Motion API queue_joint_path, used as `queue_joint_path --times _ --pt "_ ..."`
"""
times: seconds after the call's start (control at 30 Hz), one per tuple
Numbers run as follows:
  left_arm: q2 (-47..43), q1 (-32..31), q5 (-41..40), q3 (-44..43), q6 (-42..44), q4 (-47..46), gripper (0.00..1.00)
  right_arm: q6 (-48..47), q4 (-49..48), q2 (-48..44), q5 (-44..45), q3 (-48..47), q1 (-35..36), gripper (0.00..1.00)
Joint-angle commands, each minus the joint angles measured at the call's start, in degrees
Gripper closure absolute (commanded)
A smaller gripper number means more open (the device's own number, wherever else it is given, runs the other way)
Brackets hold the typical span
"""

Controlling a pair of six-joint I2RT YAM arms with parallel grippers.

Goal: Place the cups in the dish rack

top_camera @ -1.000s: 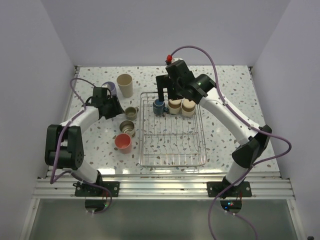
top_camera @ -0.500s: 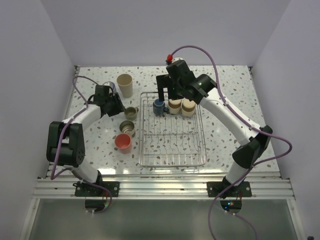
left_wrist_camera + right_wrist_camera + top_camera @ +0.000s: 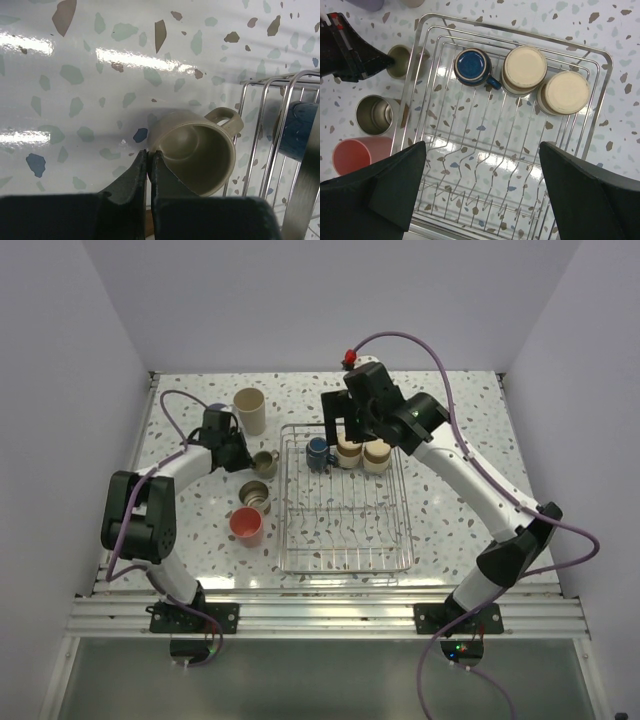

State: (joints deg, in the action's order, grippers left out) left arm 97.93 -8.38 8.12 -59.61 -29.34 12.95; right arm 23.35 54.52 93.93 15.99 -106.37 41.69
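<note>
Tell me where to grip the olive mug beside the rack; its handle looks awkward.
On the olive mug, pinch the rim opposite the handle, from above, one finger inside: it stands upright, mouth up, handle toward the dish rack. The left hand is shut there.

top cam: fixed above and behind my bases, facing 12 o'clock and down, far, whole table [image 3: 210, 540] | my left wrist cam: close above tan mug [image 3: 195, 152], dish rack [image 3: 306, 200] wires at 3 o'clock | my right wrist cam: high, straight down on rack | shared by all: mug, rack's 9 o'clock side
</note>
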Motion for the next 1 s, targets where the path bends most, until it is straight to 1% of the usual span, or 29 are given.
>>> queue_joint_path --times 0.0,0.1,0.17,0.27,0.3,0.33,0.37,0.4,0.43,0.47,0.5,0.53,0.57,0.6,0.63,0.7,0.73,0.8,0.83,0.9,0.97 --pt "-1.68 -0.23 -0.56 -2.61 0.69 -1.88 1.0 0.46 0.67 -2.7 1.42 0.46 0.14 0.01" --pt "-4.41 0.47 -1.97 -3.75 1.3 0.4 1.0 0.81 1.02 -2.61 0.98 -1.2 0.14 0.01" --pt "-7.3 1.79 -0.39 -4.28 1.04 1.37 1.0 0.99 1.29 -2.0 -0.42 -4.27 0.23 0.01" --pt "-11.96 2.93 3.82 -5.77 -0.1 1.9 1.0 1.08 -0.81 -1.73 -5.42 -7.35 0.23 0.01" --pt "-13.1 3.11 5.31 -7.17 -1.58 2.08 1.0 1.17 -2.13 -1.99 -10.4 -7.62 0.14 0.01" --pt "-15.55 3.54 7.15 -7.53 -2.73 1.03 1.0 1.52 -5.27 -2.08 -13.5 -7.63 0.23 0.01" --pt "-16.88 3.81 12.05 -7.71 -4.48 -0.19 1.0 2.56 -7.39 -2.35 -15.79 -6.84 0.14 0.01" --pt "-18.2 4.33 14.7 -7.45 -9.11 -1.77 1.0 3.27 -9.85 -2.78 -20.77 -6.05 0.14 0.01" --pt "-20.82 5.3 17.6 -6.75 -12.29 -6.75 1.0 4.41 -15.44 -3.14 -27.87 -4.91 0.14 0.01" --pt "-22.15 5.83 23.72 -5.44 -16.15 -10.63 1.0 7.38 -18.54 -3.4 -31.77 -2.38 0.23 0.01" --pt "-23.39 6.36 26.39 -2.47 -24.71 -15.19 1.0 8.97 -21.97 -4.1 -34.77 -0.79 0.23 0.01" --pt "-25.4 7.23 29.03 -0.7 -29.32 -23.68 1.0 10.56 -28.35 -4.28 -39.58 0.62 0.23 0.01" --pt "-26.29 7.5 33.32 3.41 -34.24 -28.81 1.0 13.27 -31.03 -4.46 -41.02 2.64 0.14 0.02" --pt "-27.26 7.59 34.67 5.71 -44.21 -34.34 1.0 14.43 -33.32 -4.63 -42.08 3.35 0.23 0.01" --pt "-29.01 7.59 35.38 7.91 -49.01 -45.45 1.0 15.22 -36.3 -4.55 -42.53 3.71 0.23 0.02" --pt "-30.69 7.59 35.74 12.92 -56.84 -54.83 1.0 16.98 -38.34 -4.02 -42.97 3.01 0.23 0.01" --pt "-32.09 7.59 35.74 13.81 -62.45 -60.44 1.0 17.51 -40.09 -3.67 -43.32 2.31 0.14 0.01" --pt "-32.89 7.59 35.56 15.4 -68.62 -64.61 1.0 19.27 -41.86 -2.44 -44.9 0.11 0.23 0.01" --pt "-33.06 7.5 35.3 15.75 -70.39 -68.11 1.0 19.79 -43.43 -2.18 -45.34 -0.5 0.23 0.01" --pt "-33.24 7.5 35.21 15.76 -72.95 -70.25 1.0 20.85 -43.8 -1.3 -45.78 -2.35 0.14 0.01" --pt "-33.94 7.5 35.04 15.41 -73.75 -70.69 1.0 21.03 -43.36 -0.94 -46.05 -3.14 0.14 0.02"
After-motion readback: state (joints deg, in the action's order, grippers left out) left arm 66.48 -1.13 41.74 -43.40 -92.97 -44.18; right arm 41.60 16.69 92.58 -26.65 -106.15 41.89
